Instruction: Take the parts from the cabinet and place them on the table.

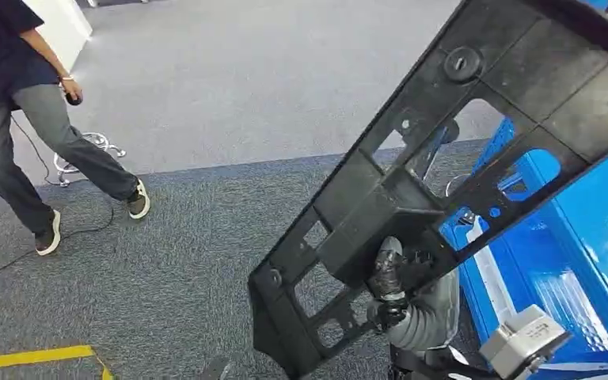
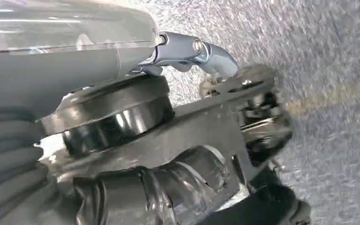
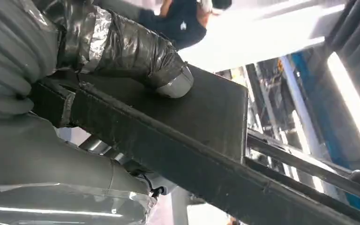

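A large black plastic panel (image 1: 443,158) with several cut-outs hangs tilted in the air across the right half of the head view. My right hand (image 1: 400,297) grips it near its lower end from behind. In the right wrist view the taped thumb (image 3: 136,49) presses on the panel's flat face (image 3: 206,108), and the other fingers wrap under its edge. In the left wrist view my left hand (image 2: 201,122) hangs over the carpet, thumb (image 2: 192,49) and dark fingers (image 2: 262,117) apart, a dark part with a round disc between them.
A blue cabinet (image 1: 594,229) stands at my right, partly behind the panel. A person (image 1: 16,103) walks on the grey carpet at the left, near a chrome chair base (image 1: 87,150) and a floor cable. Yellow tape (image 1: 24,358) marks the floor at lower left.
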Robot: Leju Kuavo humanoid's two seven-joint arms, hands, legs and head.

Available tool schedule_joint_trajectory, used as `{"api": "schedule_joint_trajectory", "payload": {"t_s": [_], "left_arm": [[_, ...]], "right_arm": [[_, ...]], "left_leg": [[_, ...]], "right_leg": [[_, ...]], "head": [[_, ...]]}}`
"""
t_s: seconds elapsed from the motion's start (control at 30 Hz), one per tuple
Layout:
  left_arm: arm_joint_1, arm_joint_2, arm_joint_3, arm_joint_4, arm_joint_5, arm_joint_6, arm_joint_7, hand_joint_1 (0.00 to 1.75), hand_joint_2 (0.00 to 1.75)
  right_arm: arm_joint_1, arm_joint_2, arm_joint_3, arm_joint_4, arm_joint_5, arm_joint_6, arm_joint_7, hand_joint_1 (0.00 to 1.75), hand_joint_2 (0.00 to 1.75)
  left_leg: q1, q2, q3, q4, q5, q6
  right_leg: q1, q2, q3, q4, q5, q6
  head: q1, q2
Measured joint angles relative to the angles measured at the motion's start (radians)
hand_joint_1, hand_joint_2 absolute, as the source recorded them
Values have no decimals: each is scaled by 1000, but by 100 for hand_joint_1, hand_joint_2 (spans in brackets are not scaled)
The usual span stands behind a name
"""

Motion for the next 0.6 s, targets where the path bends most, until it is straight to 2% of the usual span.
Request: {"api": "schedule_joint_trajectory", "payload": {"t_s": [0.03, 0.07, 0.1, 0.13, 0.17, 0.2, 0.23, 0.3, 0.33, 0.37, 0.4, 0.43, 0.47, 0.5, 0.53, 0.57, 0.6], "left_arm": [[-2, 0, 0, 0, -1, 0, 0, 0, 175], [-3, 0, 0, 0, -1, 1, 0, 0, 175], [-2, 0, 0, 0, -1, 1, 0, 0, 175], [-1, 1, 0, 0, -1, 1, 0, 0, 175], [3, 2, 0, 0, -1, 1, 0, 0, 175], [4, 4, 0, 0, -1, 2, 0, 0, 175], [5, 7, 0, 2, -1, 2, 4, 0, 175], [6, 8, 0, 2, -1, 2, 2, 0, 175], [6, 8, 0, 2, -1, 2, 1, 0, 175], [6, 8, 0, 2, -1, 2, 2, 0, 175], [12, 4, 0, 1, -1, 2, 1, 0, 175], [11, 4, 0, 1, -1, 0, 1, 0, 175], [8, 4, 0, 1, -1, 0, 1, 0, 175], [8, 4, 0, 1, -1, 0, 2, 0, 175], [8, 2, 0, 1, -1, -1, 2, 0, 175], [9, 2, 0, 1, -1, -1, 2, 0, 175], [9, 0, 0, 1, -2, -1, 2, 0, 175]], "right_arm": [[1, 0, 0, 2, -2, 0, 0, 175, 175], [0, 0, 0, 4, -3, 0, 0, 175, 175], [0, 0, 0, 5, -3, 0, 0, 175, 175], [0, 0, 0, 6, -4, 0, 0, 175, 175], [0, 0, 0, 7, -5, 0, 0, 175, 175], [-1, 0, 0, 7, -6, 0, 0, 175, 175], [-2, 0, 0, 7, -6, 0, 0, 175, 175], [-3, 0, 0, 7, -8, 0, 0, 175, 175], [-3, 0, 0, 7, -10, 0, 0, 175, 175], [-4, 0, 0, 7, -10, 0, 1, 175, 175], [-7, -1, 0, 8, -11, 0, 1, 175, 175], [-7, -1, 0, 10, -11, 0, 1, 175, 175], [-9, -1, 0, 10, -11, 0, 0, 175, 175], [-9, -1, 0, 10, -13, 0, 2, 175, 175], [-6, -2, 0, 12, -13, 0, 2, 175, 175], [-5, -3, 0, 15, -14, 0, 2, 175, 175], [-6, -3, 0, 16, -14, 0, 2, 175, 175]], "left_leg": [[0, 1, -31, 55, -16, -3], [1, 1, -43, 74, -10, -4], [1, 1, -31, 48, 15, -3], [0, 6, 2, -18, 57, 1], [-2, 20, 49, -110, 103, 10], [-9, 65, 96, -199, 135, 25], [-19, 93, 105, -231, 117, 32], [-25, 73, 99, -234, 119, 45], [-26, 62, 97, -235, 119, 48], [-25, 47, 105, -248, 124, 53], [-6, 33, 129, -267, 137, 56], [-6, 27, 136, -272, 140, 61], [-6, 21, 136, -271, 141, 65], [-7, 11, 134, -270, 139, 69], [-7, 0, 132, -268, 137, 71], [-6, -16, 131, -266, 136, 71], [-4, -29, 130, -261, 134, 69]], "right_leg": [[0, -14, 0, 0, -2, 0], [1, -27, 0, 0, -3, 0], [2, -38, 2, 0, -5, 0], [3, -48, 4, 0, -6, 0], [6, -57, 7, -1, -7, 1], [7, -64, 11, -2, -9, 1], [12, -73, 13, -3, -11, 5], [12, -89, 15, -10, -12, 17], [12, -101, 19, -14, -13, 20], [16, -113, 29, -18, -16, 28], [11, -85, 28, -4, -21, 34], [15, -32, 15, 32, -45, 37], [16, -5, -20, 99, -80, 37], [16, 7, -59, 176, -116, 39], [15, 12, -99, 247, -143, 41], [15, 12, -124, 284, -147, 44], [13, 12, -119, 266, -122, 47]], "head": [[-1, 0], [0, 0], [-1, 0], [0, 0], [-1, 0], [0, 0], [2, 0], [0, 0], [1, 0], [0, 0], [2, 0], [6, 0], [10, 0], [14, 0], [16, 0], [15, 0], [16, 0]]}}
